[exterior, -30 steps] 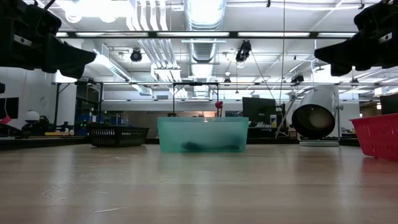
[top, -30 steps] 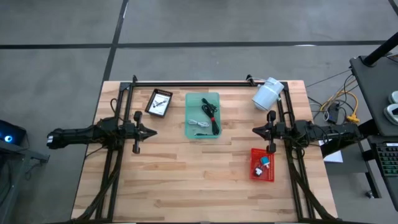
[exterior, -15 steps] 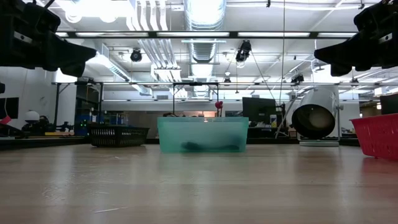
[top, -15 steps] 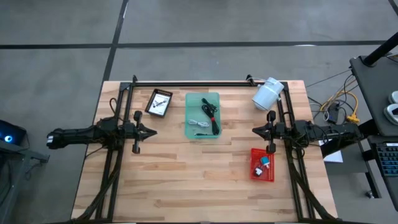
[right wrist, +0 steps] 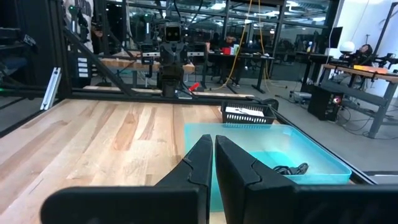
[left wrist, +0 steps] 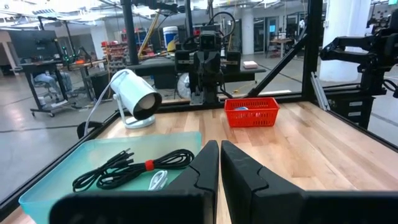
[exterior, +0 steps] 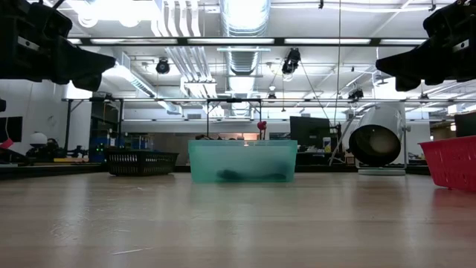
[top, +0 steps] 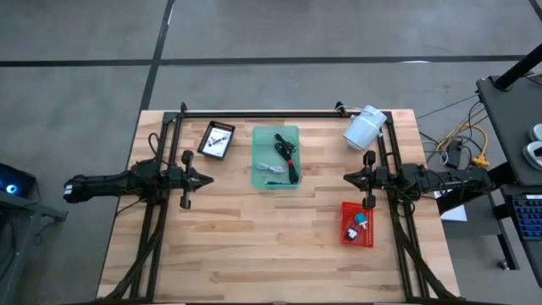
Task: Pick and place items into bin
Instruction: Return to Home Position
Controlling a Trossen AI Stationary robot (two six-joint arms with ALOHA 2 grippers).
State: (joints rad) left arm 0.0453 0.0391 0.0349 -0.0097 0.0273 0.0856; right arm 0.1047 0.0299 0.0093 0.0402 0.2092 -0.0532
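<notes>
A teal bin stands at the table's far middle. A black coiled cable and a pale grey cable lie on its floor. A white packet with dark print lies in a black basket left of the bin. Small loose items sit in a red basket at the right. My left gripper hangs shut and level above the table, left of the bin. My right gripper hangs shut and level to the bin's right. Both point toward the table's middle and hold nothing.
A large white cylinder lies on its stand at the far right corner. Black frame rails run along the far edge and both sides. Bare wood fills the near half of the table.
</notes>
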